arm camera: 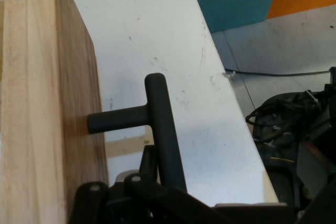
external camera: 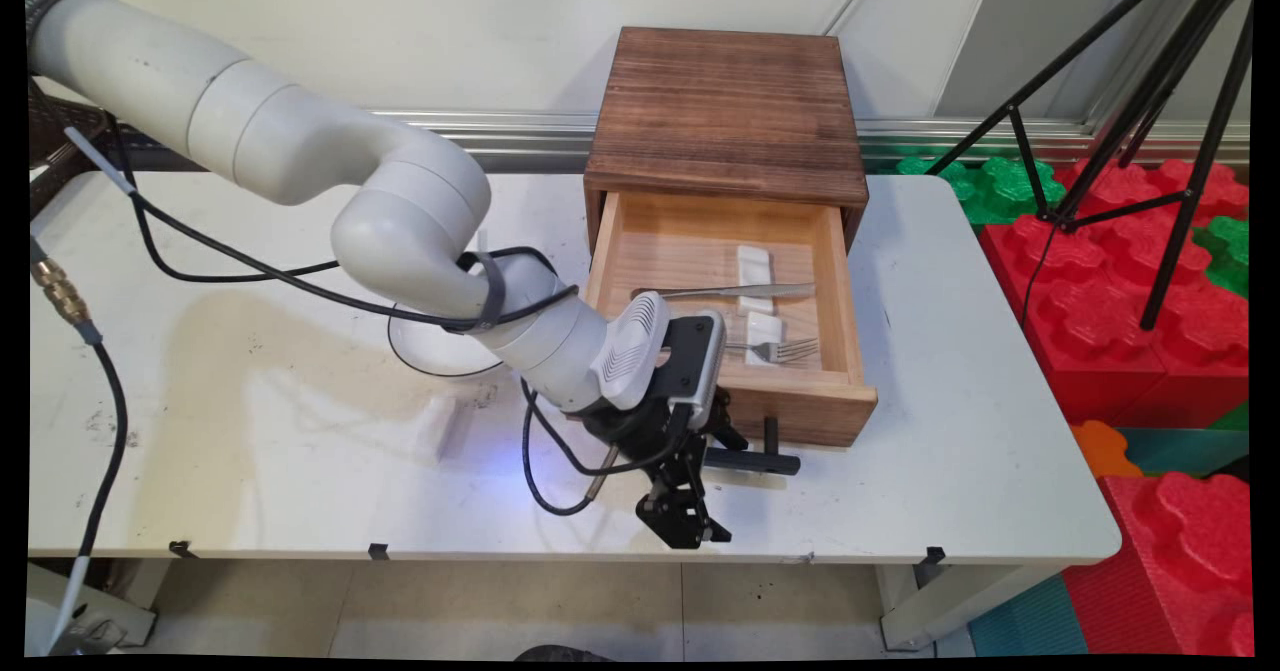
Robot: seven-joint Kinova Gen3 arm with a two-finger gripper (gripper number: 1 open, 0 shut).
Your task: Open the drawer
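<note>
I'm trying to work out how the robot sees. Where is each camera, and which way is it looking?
Main view: the camera stands above the table's near side, looking down across it at the wall; it shows the white arm, its cables and the gripper by the open drawer.
Hand view: the camera rides on the hand and looks along the gripper at the black handle; only the black linkage shows.
Both views share the handle, the drawer front and the table.
</note>
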